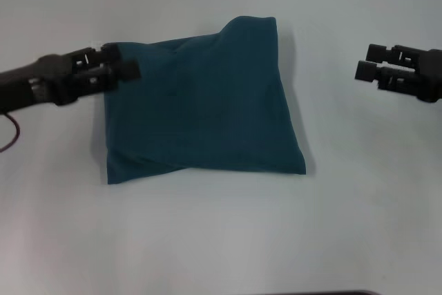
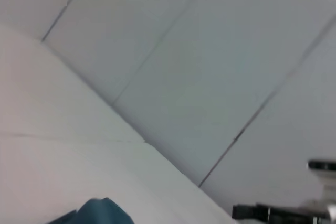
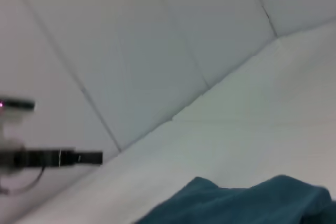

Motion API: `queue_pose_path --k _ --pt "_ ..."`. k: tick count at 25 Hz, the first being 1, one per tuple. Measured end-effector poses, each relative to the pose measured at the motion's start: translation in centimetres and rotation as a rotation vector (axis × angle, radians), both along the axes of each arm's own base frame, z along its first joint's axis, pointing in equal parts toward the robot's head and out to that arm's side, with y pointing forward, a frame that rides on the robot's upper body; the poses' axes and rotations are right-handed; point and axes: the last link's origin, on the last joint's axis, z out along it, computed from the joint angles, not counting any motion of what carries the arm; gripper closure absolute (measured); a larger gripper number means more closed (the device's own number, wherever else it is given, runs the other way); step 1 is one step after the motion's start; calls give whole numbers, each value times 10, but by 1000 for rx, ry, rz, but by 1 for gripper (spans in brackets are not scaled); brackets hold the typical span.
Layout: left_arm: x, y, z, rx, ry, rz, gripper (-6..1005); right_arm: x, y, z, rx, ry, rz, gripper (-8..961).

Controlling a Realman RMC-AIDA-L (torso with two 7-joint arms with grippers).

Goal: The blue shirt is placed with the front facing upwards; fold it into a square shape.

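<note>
Arms first: in the head view we see the left gripper (image 1: 119, 60) reaching in level from the left side, its black fingertips at the far left corner of the dark teal-blue cotton shirt (image 1: 200, 108). One fingertip overlaps the cloth edge there and another sits just above it in the picture; they are open, well above the table, and neither pinch the fabric nor rest against it. The right gripper (image 1: 368, 61) is held level on the right, well apart from the shirt, with its two dark fingers stacked and a wide gap between them, gripping nothing.

The shirt lies in the middle of the pale grey table (image 1: 221, 240), folded into a rough four-sided packet with plain teal fabric uppermost. Its far right corner stands up in a rounded hump, and a diagonal fold crosses the near edge.

Neither wrist view shows its own arm's fingers. The left wrist view catches only a small corner of the shirt at the frame's edge; the right wrist view shows a bunched fold, cut off.
</note>
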Motion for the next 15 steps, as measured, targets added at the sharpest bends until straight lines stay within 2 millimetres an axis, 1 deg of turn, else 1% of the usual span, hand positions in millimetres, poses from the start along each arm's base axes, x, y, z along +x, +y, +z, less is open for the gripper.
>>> queue_pose_path --k 2,3,4,6,9,13,15 --pt "-2 -4 -3 26 39 -55 167 -3 -2 -5 48 -72 123 206" --pt "-2 -4 -3 26 39 -55 168 -5 -3 -8 62 -97 172 206" --pt "-8 -11 -4 40 83 -111 168 -9 -6 -12 82 -141 257 206" --pt "-12 -16 -5 45 107 -135 168 -15 -9 -17 97 -189 347 205" --pt "-19 -30 -8 32 121 -159 169 -22 -11 -28 59 -191 406 205" --pt "-29 -55 -18 35 136 -202 167 -37 -13 -55 -59 -161 486 205" --pt "-34 -64 -21 52 149 -219 166 -42 -15 -66 -108 -155 519 205"
